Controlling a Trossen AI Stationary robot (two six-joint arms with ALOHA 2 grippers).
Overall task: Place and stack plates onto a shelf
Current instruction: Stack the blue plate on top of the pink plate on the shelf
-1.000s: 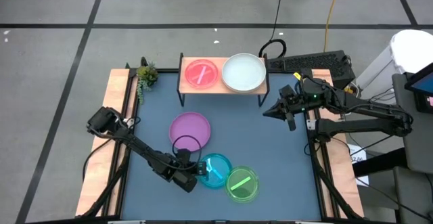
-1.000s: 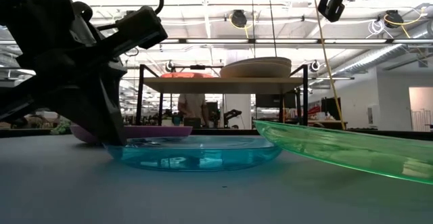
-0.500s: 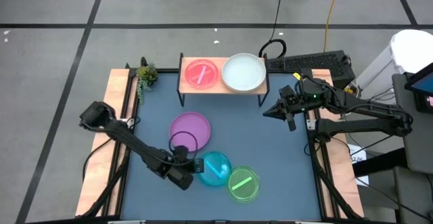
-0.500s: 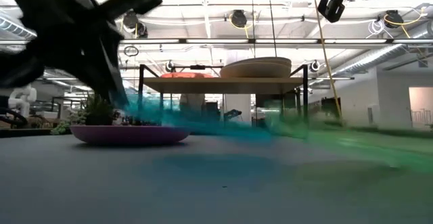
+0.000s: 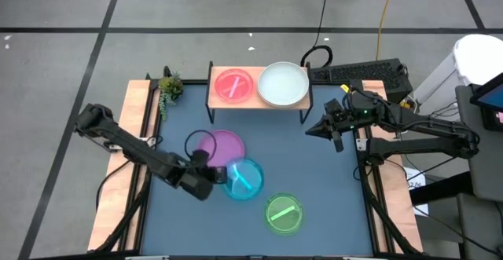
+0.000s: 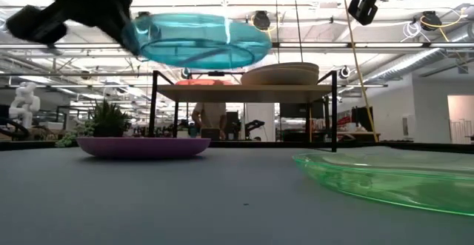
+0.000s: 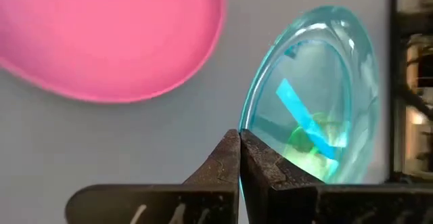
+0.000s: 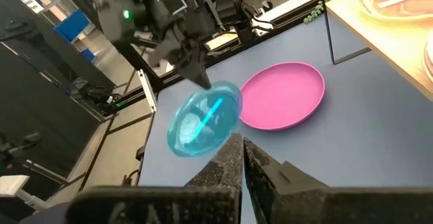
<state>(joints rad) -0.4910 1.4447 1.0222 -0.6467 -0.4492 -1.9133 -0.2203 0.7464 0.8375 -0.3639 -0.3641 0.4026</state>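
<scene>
While level, blue plate [image 6: 196, 40] hangs from left tool [image 5: 214, 176].

Left gripper [image 5: 214, 175] pinches the rim of a small plate [image 5: 244, 178] held clear above the table [image 5: 330, 189], plate extending ahead of the jaws. Beside the jaws, a large plate [image 5: 224, 144] lies on the table. Another small plate [image 5: 282, 213] lies beyond the held one. Shelf [image 5: 258, 101] stands at the far edge, carrying two plates [image 5: 233, 85] side by side. Right gripper [image 5: 310, 130] hangs near the shelf's end, its fingers together.
</scene>
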